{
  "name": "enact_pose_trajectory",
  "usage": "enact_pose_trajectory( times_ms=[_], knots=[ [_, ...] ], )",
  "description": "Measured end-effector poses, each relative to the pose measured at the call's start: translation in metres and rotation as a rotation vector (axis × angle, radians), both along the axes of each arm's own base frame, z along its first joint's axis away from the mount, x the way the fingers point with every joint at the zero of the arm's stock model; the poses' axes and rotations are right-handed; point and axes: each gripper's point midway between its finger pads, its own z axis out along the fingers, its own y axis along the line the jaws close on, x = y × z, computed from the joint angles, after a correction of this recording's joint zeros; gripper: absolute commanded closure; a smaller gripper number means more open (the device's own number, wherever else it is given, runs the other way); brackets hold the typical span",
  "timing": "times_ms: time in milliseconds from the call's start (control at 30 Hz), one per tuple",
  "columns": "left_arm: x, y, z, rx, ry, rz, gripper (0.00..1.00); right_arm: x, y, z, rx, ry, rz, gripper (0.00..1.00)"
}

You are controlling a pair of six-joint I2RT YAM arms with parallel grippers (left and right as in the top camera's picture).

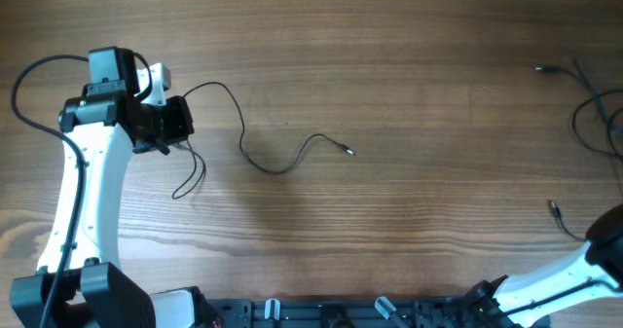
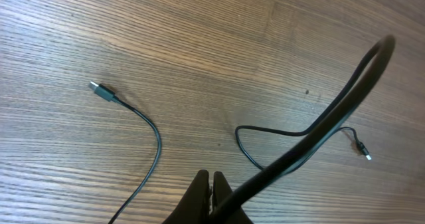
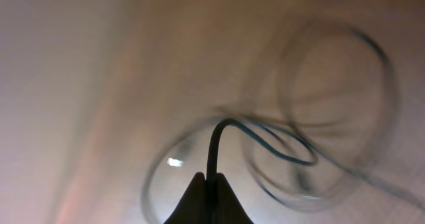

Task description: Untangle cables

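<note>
Thin black cables lie on the wooden table. One cable (image 1: 282, 169) runs from my left gripper (image 1: 173, 133) in a wavy line to a silvery plug at mid-table. My left gripper (image 2: 211, 184) is shut on this cable (image 2: 345, 98), which arcs up to the right close to the camera. A loose end with a plug (image 2: 98, 88) lies to the left of it, and another plug end (image 2: 362, 152) to the right. More cables (image 1: 596, 114) loop at the far right edge. My right gripper (image 3: 211, 179) is shut on a cable (image 3: 214, 144) above blurred loops.
The left arm (image 1: 88, 182) stands over the table's left side, with its thicker black base cable (image 1: 19, 90) arching beside it. The right arm (image 1: 555, 279) reaches in from the bottom right corner. A black rail (image 1: 341, 313) runs along the near edge.
</note>
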Motion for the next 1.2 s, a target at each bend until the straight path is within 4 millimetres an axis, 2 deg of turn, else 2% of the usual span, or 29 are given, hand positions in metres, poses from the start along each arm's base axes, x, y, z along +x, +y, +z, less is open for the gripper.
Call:
enact_pose_trajectory(
  times_ms=[33, 67, 100, 167, 333, 400, 467, 500, 567, 600, 667, 833, 900, 967, 1033, 1067, 1133, 1200],
  knots=[
    [0.000, -0.001, 0.000, 0.000, 0.000, -0.003, 0.96, -0.013, -0.002, -0.023, 0.036, 0.088, -0.055, 0.41],
    [0.000, -0.001, 0.000, 0.000, 0.000, -0.004, 0.96, -0.022, -0.002, -0.037, 0.061, 0.147, -0.100, 0.10],
    [0.000, -0.002, 0.000, 0.001, 0.000, -0.005, 0.96, -0.029, -0.003, -0.045, 0.076, 0.184, -0.136, 0.00],
    [0.000, -0.002, 0.000, 0.000, 0.000, -0.005, 0.95, -0.041, 0.000, -0.054, 0.120, 0.233, -0.221, 0.01],
    [0.000, -0.002, 0.000, 0.002, -0.001, -0.009, 0.95, -0.076, 0.026, -0.067, 0.293, 0.353, -0.446, 0.00],
    [-0.001, -0.002, 0.000, 0.002, 0.002, -0.010, 0.96, -0.089, 0.041, -0.070, 0.351, 0.416, -0.484, 0.00],
    [-0.001, -0.002, 0.000, 0.002, 0.002, -0.012, 0.96, -0.094, 0.054, -0.070, 0.408, 0.443, -0.483, 0.00],
    [-0.001, -0.002, 0.000, 0.002, 0.002, -0.012, 0.96, -0.089, 0.059, -0.070, 0.434, 0.423, -0.452, 0.03],
    [-0.001, -0.002, 0.000, 0.002, 0.002, -0.012, 0.96, -0.067, 0.068, -0.066, 0.465, 0.348, -0.332, 0.17],
    [-0.001, -0.002, 0.000, 0.002, 0.002, -0.012, 0.96, -0.057, 0.075, -0.064, 0.474, 0.323, -0.274, 0.40],
    [-0.001, -0.002, 0.000, 0.002, 0.002, -0.012, 0.96, -0.039, 0.093, -0.062, 0.470, 0.298, -0.153, 0.96],
    [-0.001, -0.004, 0.000, -0.012, 0.000, -0.017, 0.96, 0.013, 0.136, -0.065, 0.282, 0.303, 0.127, 0.96],
    [-0.001, -0.006, 0.001, -0.019, -0.001, -0.019, 0.96, 0.039, 0.146, -0.068, 0.116, 0.294, 0.258, 0.96],
    [-0.001, -0.006, 0.001, -0.019, -0.001, -0.020, 0.96, 0.058, 0.160, -0.075, -0.010, 0.296, 0.379, 0.96],
    [-0.001, -0.006, 0.001, -0.019, -0.001, -0.019, 0.96, 0.069, 0.174, -0.087, -0.092, 0.298, 0.481, 0.96],
    [-0.001, -0.006, 0.001, -0.020, 0.000, -0.020, 0.96, 0.071, 0.185, -0.102, -0.130, 0.311, 0.544, 0.96],
    [-0.001, -0.006, 0.001, -0.020, 0.000, -0.020, 0.96, 0.072, 0.193, -0.125, -0.169, 0.309, 0.586, 0.96],
    [-0.001, -0.006, 0.001, -0.022, 0.000, -0.020, 0.96, 0.063, 0.201, -0.149, -0.173, 0.328, 0.613, 0.96]
  ],
)
